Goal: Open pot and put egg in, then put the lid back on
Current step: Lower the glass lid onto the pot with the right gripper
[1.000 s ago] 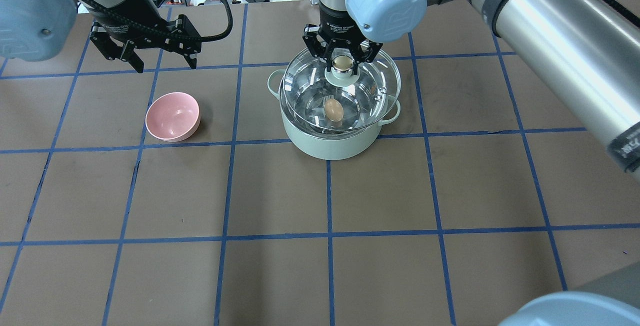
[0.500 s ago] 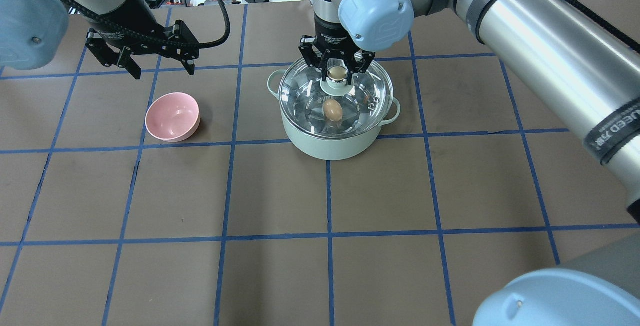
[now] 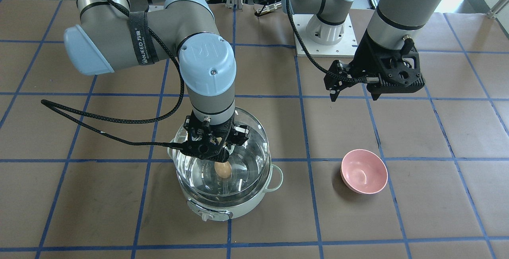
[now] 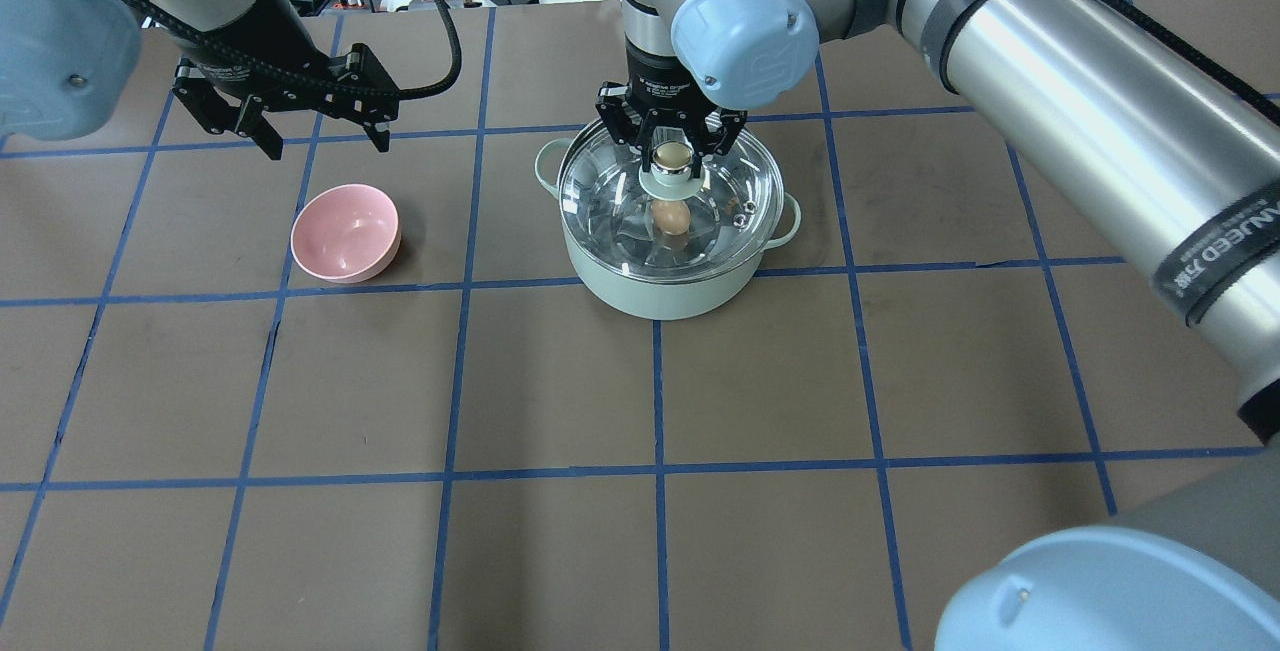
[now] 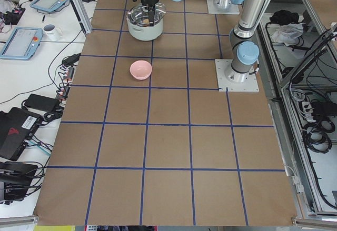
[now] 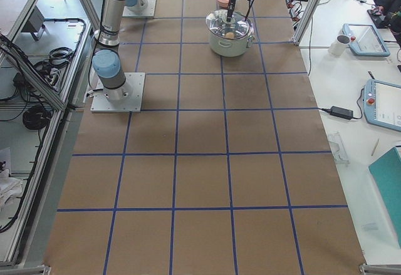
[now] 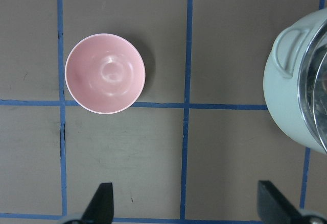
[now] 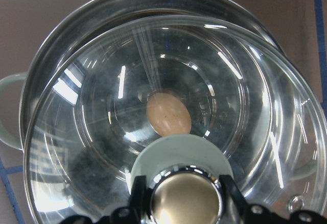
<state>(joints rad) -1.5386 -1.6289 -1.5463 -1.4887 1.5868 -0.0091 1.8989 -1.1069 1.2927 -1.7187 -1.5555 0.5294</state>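
The mint-green pot (image 4: 660,293) stands at the table's middle back, and the tan egg (image 4: 671,217) lies inside it. The egg also shows in the right wrist view (image 8: 168,114). My right gripper (image 4: 673,153) is shut on the golden knob (image 8: 186,201) of the glass lid (image 4: 610,201). It holds the lid low over the pot's rim (image 8: 61,45), slightly off centre. I cannot tell whether the lid rests on the rim. My left gripper (image 4: 305,131) is open and empty, above the table behind the pink bowl.
A pink bowl (image 4: 345,231), empty, sits left of the pot; it also shows in the left wrist view (image 7: 104,73) and the front view (image 3: 364,171). Blue tape lines grid the brown table. Cables lie beyond the far edge.
My right gripper has lowered the lid onto or just over the pot and shifted it slightly left. My left gripper has barely moved, still open.
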